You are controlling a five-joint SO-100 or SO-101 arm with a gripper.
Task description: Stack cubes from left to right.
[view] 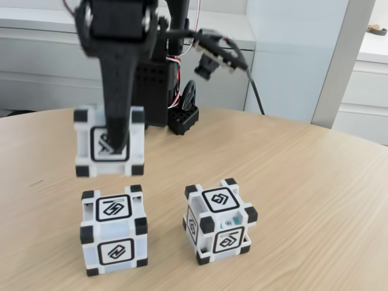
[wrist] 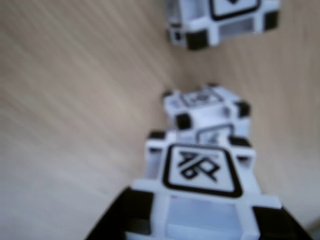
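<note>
- gripper (view: 115,142) comes down from top of fixed view, black, one finger (view: 116,103) runs down the front face of the held cube (view: 110,140); other finger hidden behind it
- closed on that cube, clamped front-to-back; cube is off the table, level, slightly motion-blurred
- wrist view: held cube (wrist: 200,175) fills the lower middle, glyph face toward camera, dark gripper parts at bottom edge on both sides of it
- held cube hangs directly above the left cube (view: 114,229), a small gap between them, not touching; roughly lined up, held one maybe a bit left in fixed view
- left cube sits flat on the wooden table (view: 315,200), front face square to the fixed camera
- wrist view: left cube (wrist: 207,112) seen just past the held one, blurred
- right cube (view: 219,219) stands on table near the left cube, apart from it, turned so a corner edge faces the camera
- wrist view: right cube (wrist: 222,20) at top edge, cut off
- arm base (view: 159,79) and cables (view: 254,91) behind, at far table edge
- white cabinets (view: 291,54) in background
</note>
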